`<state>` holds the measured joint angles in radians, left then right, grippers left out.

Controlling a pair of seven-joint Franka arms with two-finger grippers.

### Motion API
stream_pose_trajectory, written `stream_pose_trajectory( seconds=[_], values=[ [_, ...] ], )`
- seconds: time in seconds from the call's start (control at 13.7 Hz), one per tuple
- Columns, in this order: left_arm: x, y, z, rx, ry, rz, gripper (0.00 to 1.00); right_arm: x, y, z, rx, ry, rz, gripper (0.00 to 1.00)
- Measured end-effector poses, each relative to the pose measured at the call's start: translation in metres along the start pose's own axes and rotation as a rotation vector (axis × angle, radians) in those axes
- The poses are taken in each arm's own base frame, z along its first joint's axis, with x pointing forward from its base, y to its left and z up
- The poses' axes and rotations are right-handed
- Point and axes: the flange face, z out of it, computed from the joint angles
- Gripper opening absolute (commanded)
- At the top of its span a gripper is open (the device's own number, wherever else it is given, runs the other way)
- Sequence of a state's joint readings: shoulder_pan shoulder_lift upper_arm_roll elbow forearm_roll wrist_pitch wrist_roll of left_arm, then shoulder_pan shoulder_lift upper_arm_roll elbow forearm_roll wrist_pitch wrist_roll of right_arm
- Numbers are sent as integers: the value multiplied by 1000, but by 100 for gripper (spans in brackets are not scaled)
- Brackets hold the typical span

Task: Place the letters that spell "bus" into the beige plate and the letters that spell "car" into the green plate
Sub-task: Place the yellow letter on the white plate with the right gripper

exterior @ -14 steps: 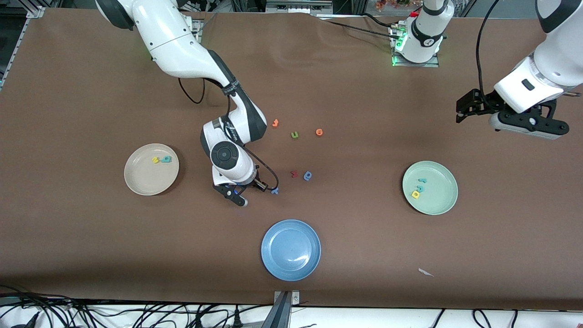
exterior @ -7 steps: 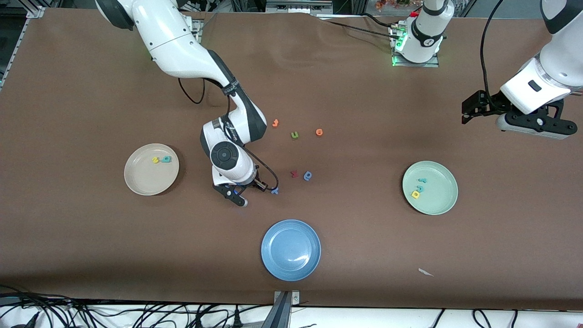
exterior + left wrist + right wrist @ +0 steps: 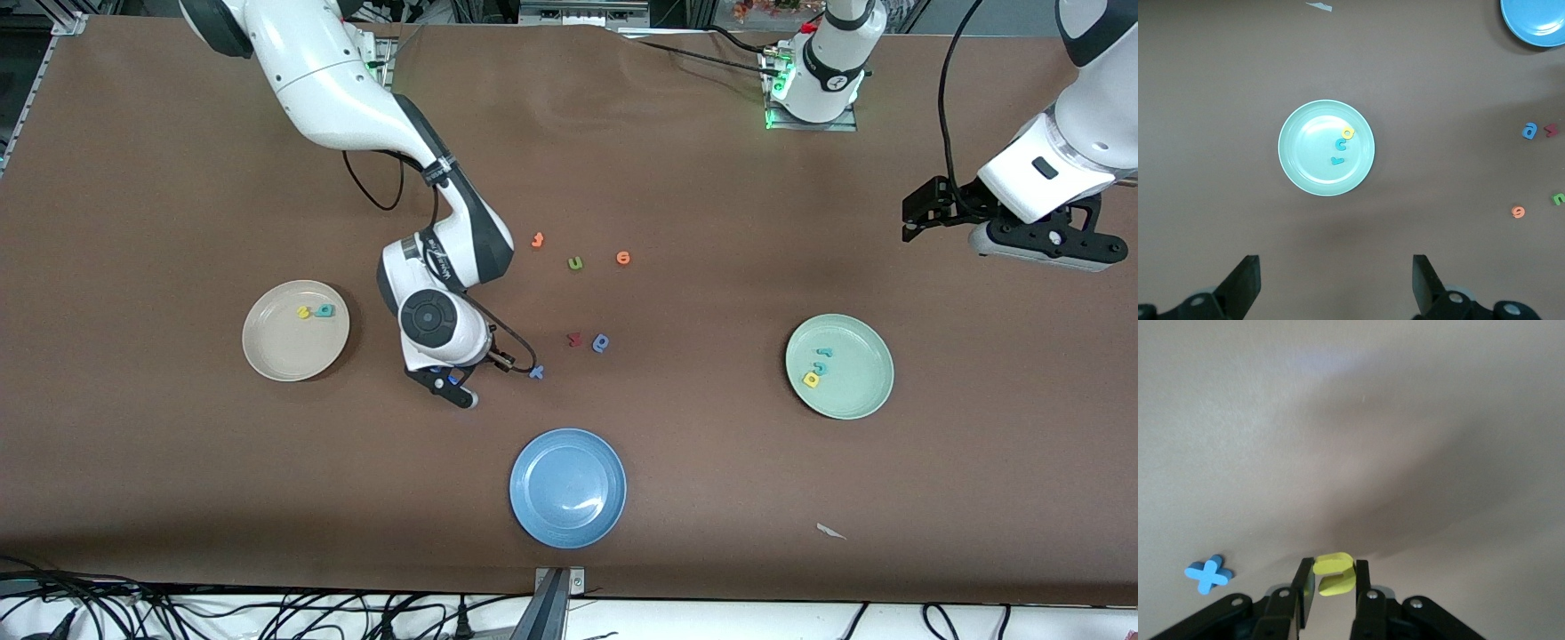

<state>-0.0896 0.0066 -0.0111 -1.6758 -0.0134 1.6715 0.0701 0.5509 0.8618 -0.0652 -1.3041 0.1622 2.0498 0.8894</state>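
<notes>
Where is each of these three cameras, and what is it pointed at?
Front view: high across the table, facing both arms; shows beige plate, blue plate and the right gripper.
Left wrist view: on the left arm, looking down at the green plate; left gripper fingers spread.
Right wrist view: on the right arm, close above the table; fingers pinch a yellow letter beside a blue cross.
Shared: front and left wrist views both show the green plate.

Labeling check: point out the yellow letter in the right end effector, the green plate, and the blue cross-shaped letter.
yellow letter [image 3: 1335, 575]: right wrist view, middle of its face between the fingers.
green plate [image 3: 861, 391]: front view, bare inner surface.
blue cross-shaped letter [image 3: 1208, 574]: right wrist view, centre crossing.
</notes>
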Motion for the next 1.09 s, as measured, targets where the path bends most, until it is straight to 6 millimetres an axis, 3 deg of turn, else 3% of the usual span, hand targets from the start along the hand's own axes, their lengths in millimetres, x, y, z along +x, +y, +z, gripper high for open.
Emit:
stream_pose_trajectory(
  seconds=[0.29, 0.58, 0.88, 1.09],
  values=[
    [0, 0, 0, 0, -1, 0, 100, 39, 52, -32, -99, -30, -143, 17],
    [0, 0, 0, 0, -1, 0, 100, 76, 142, -59, -128, -28, -303, 17],
    [0, 0, 0, 0, -2, 0, 100, 105, 252, -51, -127, 13, -458, 17],
    [0, 0, 0, 0, -2, 1, 100, 111, 313, -28, -135, 47, -530, 18]
  ],
)
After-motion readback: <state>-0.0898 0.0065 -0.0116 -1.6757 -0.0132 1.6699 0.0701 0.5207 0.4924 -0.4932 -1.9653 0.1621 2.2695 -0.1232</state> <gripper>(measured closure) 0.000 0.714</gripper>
